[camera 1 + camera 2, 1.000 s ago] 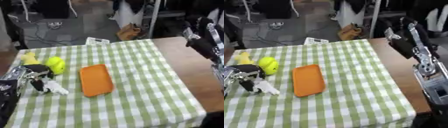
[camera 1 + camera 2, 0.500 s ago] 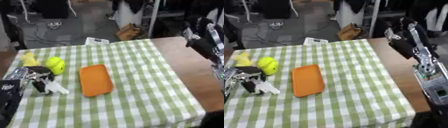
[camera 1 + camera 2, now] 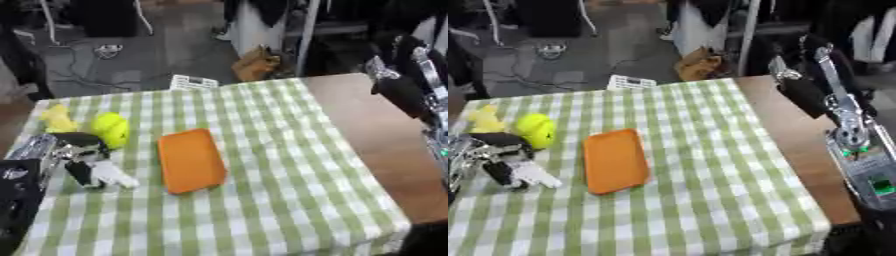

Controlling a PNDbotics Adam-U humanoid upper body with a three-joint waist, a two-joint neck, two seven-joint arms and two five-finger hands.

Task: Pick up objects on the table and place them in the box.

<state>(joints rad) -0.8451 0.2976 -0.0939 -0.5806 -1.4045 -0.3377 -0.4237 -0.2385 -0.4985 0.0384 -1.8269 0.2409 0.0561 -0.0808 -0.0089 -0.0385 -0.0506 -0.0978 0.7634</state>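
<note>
Left eye view, scene: a counter (image 3: 289, 165) under a green-and-white checked cloth carries an orange tray (image 3: 190, 160) near its middle, the nearest thing to a box in sight.
Left eye view, objects: a yellow-green ball (image 3: 111, 129) and a pale yellow object (image 3: 58, 118) lie side by side near the left edge, well apart from the tray's far side.
Left eye view, left hand (image 3: 74, 155): down at the counter's left edge, black and silver, with a white piece at its fingers; whether the fingers are curled round it cannot be told.
Right eye view, right hand (image 3: 802, 92): raised beyond the counter's right edge over bare brown wood; its fingers are too dark to read.
Right eye view, change: over the last second nothing on the cloth has moved, and both arms sit where they were.
Right eye view, task: likely still at the first pick-up; nothing lies in the tray.
</note>
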